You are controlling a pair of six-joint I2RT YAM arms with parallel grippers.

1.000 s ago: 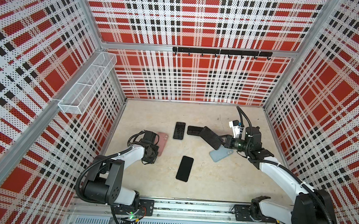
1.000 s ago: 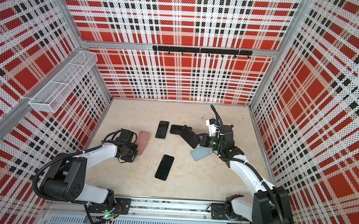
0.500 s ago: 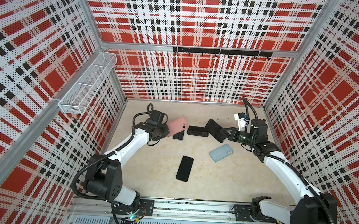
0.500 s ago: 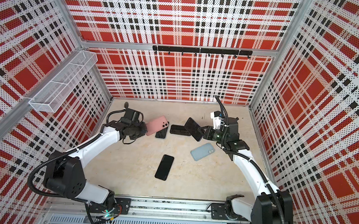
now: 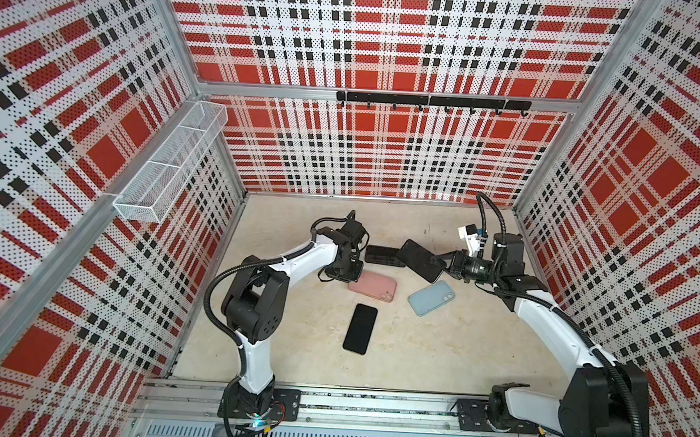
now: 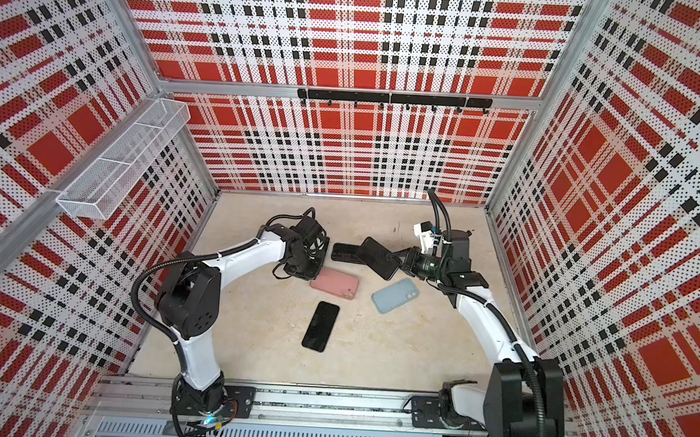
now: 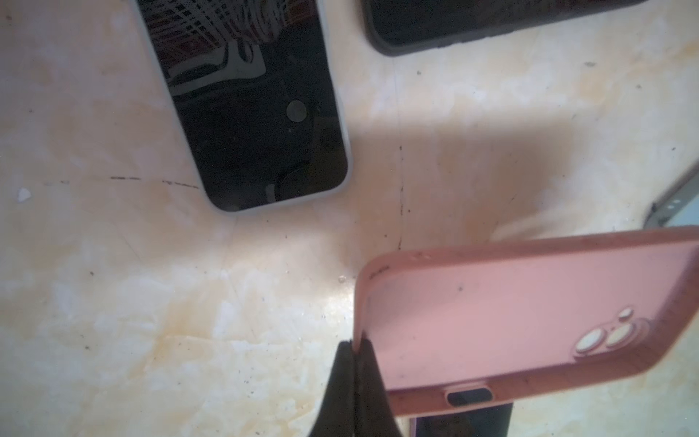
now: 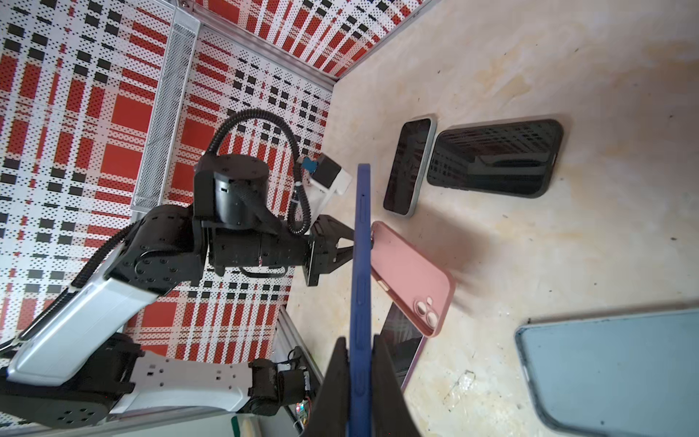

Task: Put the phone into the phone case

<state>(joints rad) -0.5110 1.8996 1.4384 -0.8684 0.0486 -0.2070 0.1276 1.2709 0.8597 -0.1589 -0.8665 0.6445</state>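
Left wrist view: the left gripper (image 7: 355, 346), jaws clamped, holds a pink silicone phone case (image 7: 529, 321) by its edge; the right gripper (image 8: 359, 346) clamps a dark-blue phone (image 8: 362, 246) edge-on.

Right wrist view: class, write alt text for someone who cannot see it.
The right gripper clamps a blue-edged phone, seen edge-on. Behind it the left gripper holds a pink case tilted above the table, with a pale blue case lying nearby.
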